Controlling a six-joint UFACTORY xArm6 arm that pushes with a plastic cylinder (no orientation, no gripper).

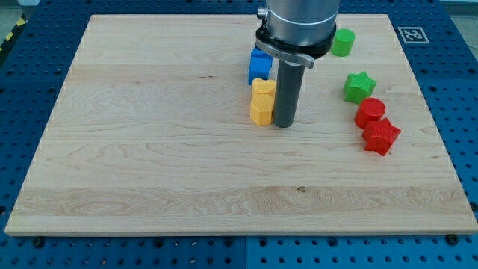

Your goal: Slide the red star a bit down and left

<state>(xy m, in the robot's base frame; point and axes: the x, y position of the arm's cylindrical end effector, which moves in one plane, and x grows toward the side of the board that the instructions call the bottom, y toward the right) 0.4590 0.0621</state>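
Observation:
The red star lies near the board's right edge, just below and touching a red round block. My tip rests on the board near the middle, right beside two yellow blocks: a yellow heart and a yellow block below it. The tip is well to the left of the red star and apart from it.
A blue block sits above the yellow blocks, partly behind the arm. A green star lies above the red round block. A green round block is near the view's top right. The wooden board sits on a blue perforated table.

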